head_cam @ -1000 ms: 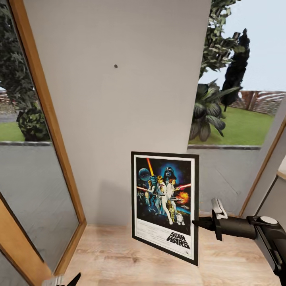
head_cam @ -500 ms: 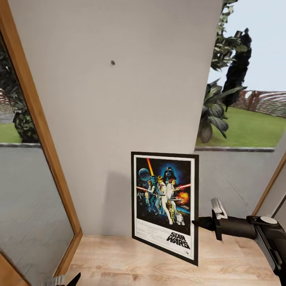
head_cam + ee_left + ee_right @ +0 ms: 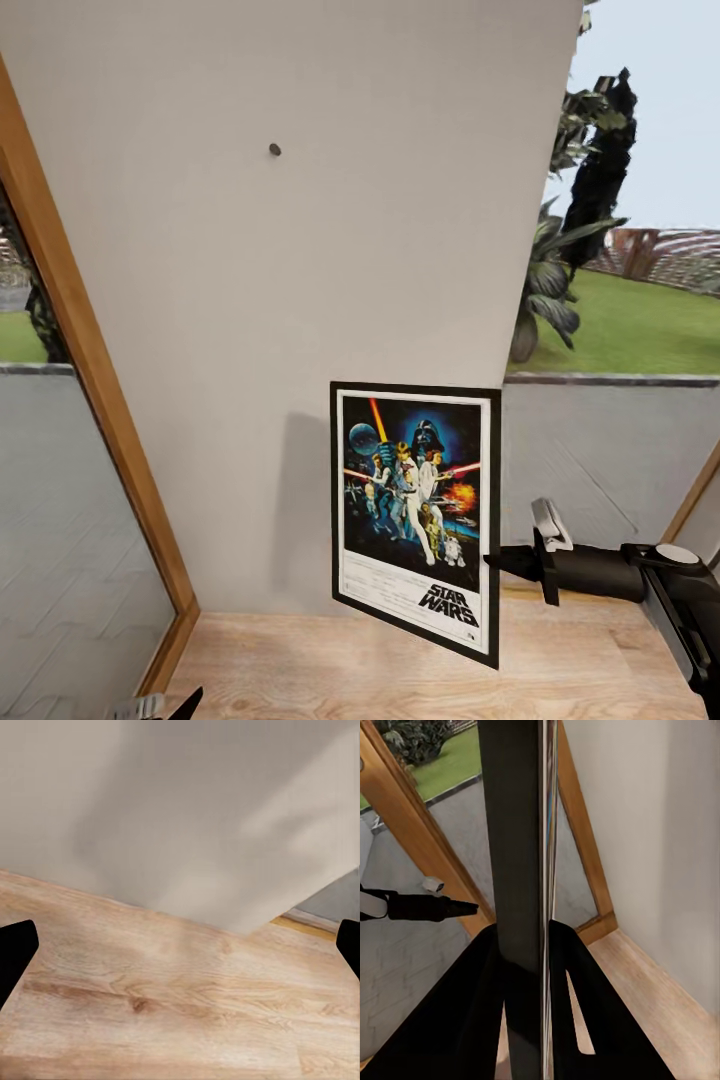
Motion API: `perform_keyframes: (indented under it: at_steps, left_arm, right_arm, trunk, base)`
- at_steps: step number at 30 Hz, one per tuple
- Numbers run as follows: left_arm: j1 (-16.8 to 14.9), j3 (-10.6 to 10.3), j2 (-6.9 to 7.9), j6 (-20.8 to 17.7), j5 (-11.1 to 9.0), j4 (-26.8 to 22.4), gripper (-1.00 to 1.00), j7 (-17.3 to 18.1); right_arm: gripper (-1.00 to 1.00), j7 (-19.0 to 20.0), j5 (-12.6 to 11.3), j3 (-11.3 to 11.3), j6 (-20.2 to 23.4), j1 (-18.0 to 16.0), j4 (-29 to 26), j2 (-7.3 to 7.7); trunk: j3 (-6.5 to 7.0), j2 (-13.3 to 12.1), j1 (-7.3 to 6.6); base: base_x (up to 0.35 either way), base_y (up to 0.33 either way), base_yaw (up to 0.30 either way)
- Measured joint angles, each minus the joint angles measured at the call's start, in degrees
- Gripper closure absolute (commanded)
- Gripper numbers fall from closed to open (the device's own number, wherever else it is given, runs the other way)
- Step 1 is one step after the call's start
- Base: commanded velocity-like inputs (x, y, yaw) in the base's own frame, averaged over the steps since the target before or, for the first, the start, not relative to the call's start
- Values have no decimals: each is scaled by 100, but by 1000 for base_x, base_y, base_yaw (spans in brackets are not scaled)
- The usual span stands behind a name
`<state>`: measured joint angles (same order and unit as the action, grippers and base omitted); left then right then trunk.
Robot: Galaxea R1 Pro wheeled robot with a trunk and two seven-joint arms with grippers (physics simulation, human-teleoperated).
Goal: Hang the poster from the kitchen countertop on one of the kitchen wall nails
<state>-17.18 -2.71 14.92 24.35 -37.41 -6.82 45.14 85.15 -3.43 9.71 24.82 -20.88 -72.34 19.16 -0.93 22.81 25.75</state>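
The Star Wars poster (image 3: 415,520) hangs upright in front of the pale grey wall, low and to the right of the wall nail (image 3: 274,149). My right gripper (image 3: 494,562) is shut on the poster's right edge. In the right wrist view the poster (image 3: 520,855) shows edge-on, pinched between the black fingers (image 3: 480,1020). My left gripper (image 3: 180,952) stands open over the wooden floor, its fingertips (image 3: 15,952) far apart with nothing between them; a sliver of it (image 3: 165,705) shows low in the head view. The kitchen countertop is out of view.
A wood-framed glass panel (image 3: 85,360) borders the wall on the left. On the right, a window onto garden plants (image 3: 560,290) and another wooden frame (image 3: 695,495). Light wooden floor (image 3: 330,670) runs below the wall.
The whole head view has shifted: the wall fills more of the picture and the nail sits higher and further left. The poster and right gripper keep their place in the view.
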Motion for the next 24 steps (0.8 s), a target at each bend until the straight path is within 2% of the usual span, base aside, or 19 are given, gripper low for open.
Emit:
perform_keyframes:
  at_steps: [1, 4, 10, 11, 13, 16, 22, 24]
  left_arm:
    - [3, -11, 1, 9, -14, 366, -100, 4]
    - [16, 1, -34, 2, -32, 520, -100, 2]
    - [25, 15, -42, -13, -40, 532, -100, -5]
    - [25, 10, -49, -17, -39, 534, -100, -8]
    - [26, 9, -62, -18, -39, 534, -100, -9]
    - [26, 9, -73, -19, -40, 535, -100, -12]
    - [26, 13, -77, -20, -40, 534, -100, -15]
    - [26, 14, -78, -20, -41, 535, -100, -16]
  right_arm:
    - [100, 7, -26, -3, 12, 0, -46, -1]
    - [100, 24, -82, 18, 42, -3, -189, -1]
    - [100, 15, -177, 9, 89, -21, -623, -19]
    - [100, 7, -300, -6, 295, -72, -820, -46]
    - [100, 5, -335, -12, 457, -122, -889, -77]
    - [100, 3, -378, -49, 842, -550, -1001, -180]
    - [100, 4, -386, -289, 1381, -1208, -1044, -247]
    - [100, 5, -388, -389, 1642, -1636, -1055, -261]
  trunk:
    - [-1, 0, 0]
    - [0, 0, 0]
    - [0, 0, 0]
    - [1, 0, 0]
    - [0, 0, 1]
    - [1, 0, 1]
    - [0, 0, 0]
    - [1, 0, 1]
  base:
    - [4, 0, 0]
    - [1, 0, 0]
    - [0, 0, 0]
    - [0, 0, 0]
    - [0, 0, 0]
    - [0, 0, 0]
    - [0, 0, 0]
    - [0, 0, 0]
